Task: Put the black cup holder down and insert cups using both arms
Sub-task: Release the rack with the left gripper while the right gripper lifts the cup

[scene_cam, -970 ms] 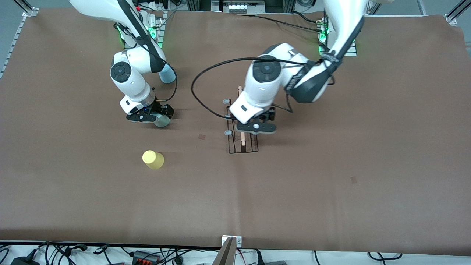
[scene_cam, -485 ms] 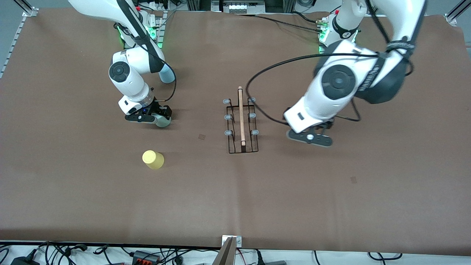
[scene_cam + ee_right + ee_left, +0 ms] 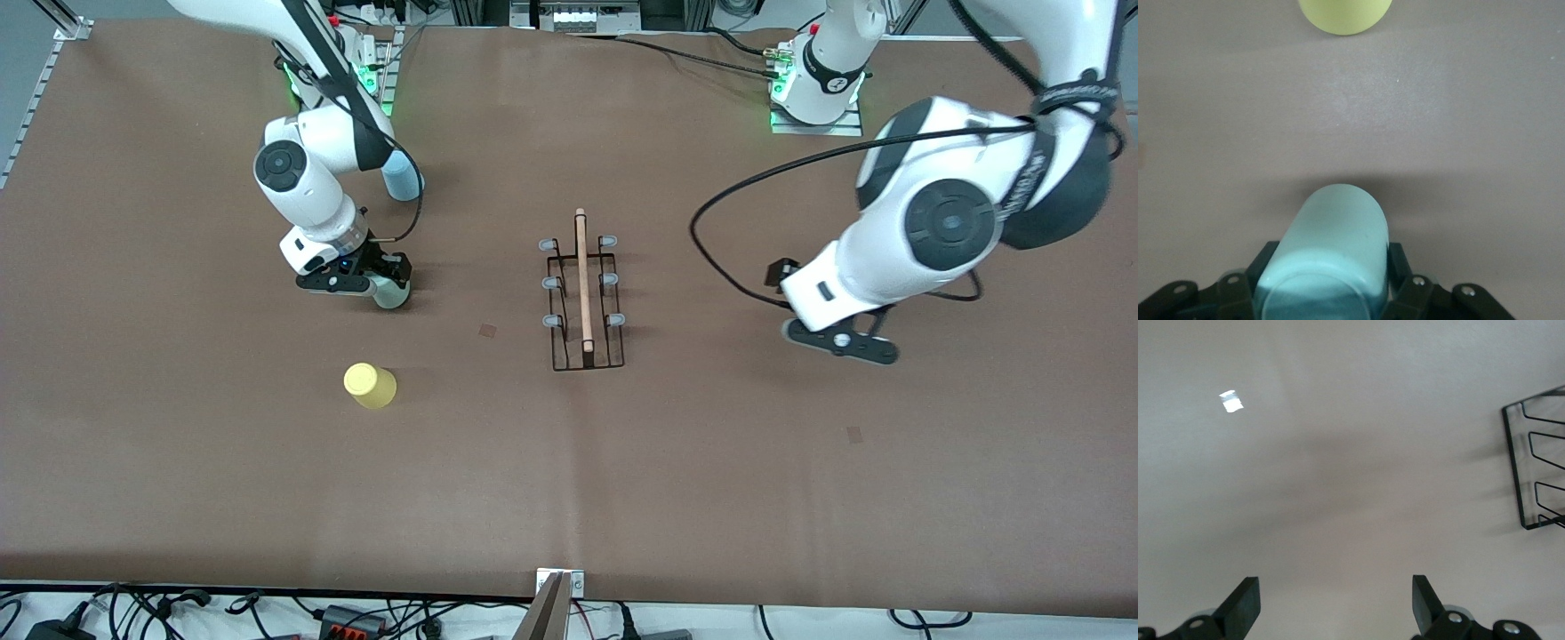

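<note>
The black cup holder stands upright mid-table, wooden rod on top, its pegs bare. Its wire edge shows in the left wrist view. My left gripper is open and empty over bare table, toward the left arm's end from the holder; its fingers stand wide apart. My right gripper is shut on the pale grey-green cup, held low over the table. The yellow cup stands nearer the front camera. The light blue cup is partly hidden by the right arm.
The brown mat covers the table. Small dark marks lie on it beside the holder and near the front. A black cable loops from the left arm. A clamp sits at the front edge.
My left gripper has left the holder and swung toward the left arm's end of the table; the holder stays standing. My right gripper with the cup has barely shifted.
</note>
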{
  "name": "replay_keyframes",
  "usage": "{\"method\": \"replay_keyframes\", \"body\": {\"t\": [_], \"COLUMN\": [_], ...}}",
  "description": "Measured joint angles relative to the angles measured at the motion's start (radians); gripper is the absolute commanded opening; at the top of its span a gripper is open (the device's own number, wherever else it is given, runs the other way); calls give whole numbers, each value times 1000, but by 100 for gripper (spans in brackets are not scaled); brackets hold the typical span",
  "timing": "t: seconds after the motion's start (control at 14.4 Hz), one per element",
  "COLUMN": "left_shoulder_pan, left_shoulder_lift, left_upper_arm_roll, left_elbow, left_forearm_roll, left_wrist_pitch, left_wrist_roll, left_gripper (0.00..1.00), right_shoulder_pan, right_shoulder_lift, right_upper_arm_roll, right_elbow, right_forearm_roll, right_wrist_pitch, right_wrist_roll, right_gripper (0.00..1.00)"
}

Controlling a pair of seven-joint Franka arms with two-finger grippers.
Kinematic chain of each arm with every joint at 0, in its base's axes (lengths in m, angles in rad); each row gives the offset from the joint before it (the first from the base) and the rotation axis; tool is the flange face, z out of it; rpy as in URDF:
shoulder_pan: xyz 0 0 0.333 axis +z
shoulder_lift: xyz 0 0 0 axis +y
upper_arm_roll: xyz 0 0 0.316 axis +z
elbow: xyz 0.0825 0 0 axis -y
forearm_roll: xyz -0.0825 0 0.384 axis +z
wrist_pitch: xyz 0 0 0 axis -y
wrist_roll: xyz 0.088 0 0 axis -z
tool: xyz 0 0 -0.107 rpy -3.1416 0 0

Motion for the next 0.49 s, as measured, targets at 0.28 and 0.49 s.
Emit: {"method": "replay_keyframes", "body": {"t": [0.28, 0.49], "left_shoulder_pan": [72, 119], "left_shoulder_lift": [-17, -17], "left_upper_arm_roll": [1, 3], "left_elbow": [20, 70], "left_forearm_roll": [0, 0], "left_wrist_pitch": [-1, -1], "left_wrist_roll": [9, 10], "left_gripper": [100, 100], "right_shoulder_pan": [1, 4], "right_shoulder_lift": [-135, -150], "right_upper_arm_roll": [27, 149], "right_elbow": [171, 323], "right_forearm_roll": [0, -44], "right_wrist_pitch": [-323, -463], "right_wrist_roll": [145, 451], "right_gripper": [5, 5]}}
